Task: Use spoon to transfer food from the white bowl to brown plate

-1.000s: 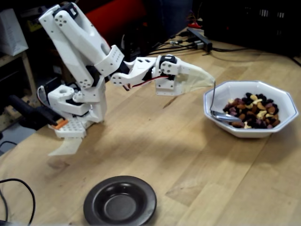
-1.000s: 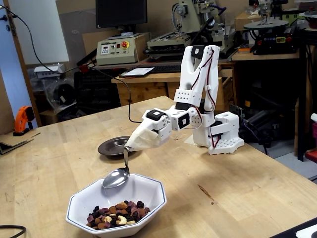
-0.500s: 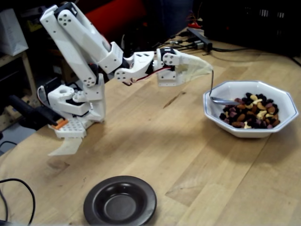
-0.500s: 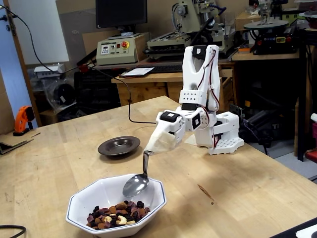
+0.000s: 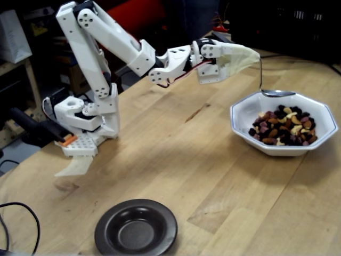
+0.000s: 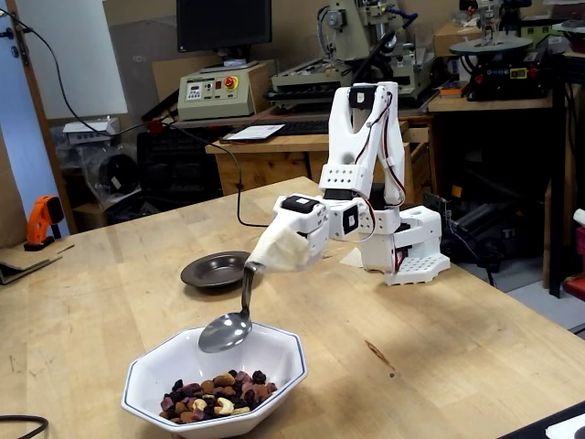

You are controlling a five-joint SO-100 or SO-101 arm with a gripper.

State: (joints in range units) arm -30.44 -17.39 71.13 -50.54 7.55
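Workshop setting, pale wooden worktop (image 5: 176,160), benches with machines and a monitor (image 6: 224,23) behind in a fixed view. White arm (image 5: 106,42) stretched out toward the white bowl (image 5: 325,114), base (image 5: 85,125) bolted near the worktop edge. Gripper (image 5: 242,56) is wrapped in whitish tape or cloth, so the jaws are hidden; it is shut on nothing, the spoon (image 5: 277,93) handle held by the wrap. Spoon hangs from the wrap: thin handle runs down, oval bowl of the spoon sits level, raised above the white bowl's far rim in a fixed view, clear of the food (image 5: 282,128). In a fixed view the spoon (image 6: 226,331) shows its shiny inside; it is empty. Food, a mix of brown nuts, pale nuts and dark bits, piled in the white bowl (image 6: 146,375) bottom. Brown plate (image 5: 136,226) sits well apart from the white bowl, near the front edge in a fixed view, its centre bare. Black cable (image 5: 21,213) at the lower left corner there.
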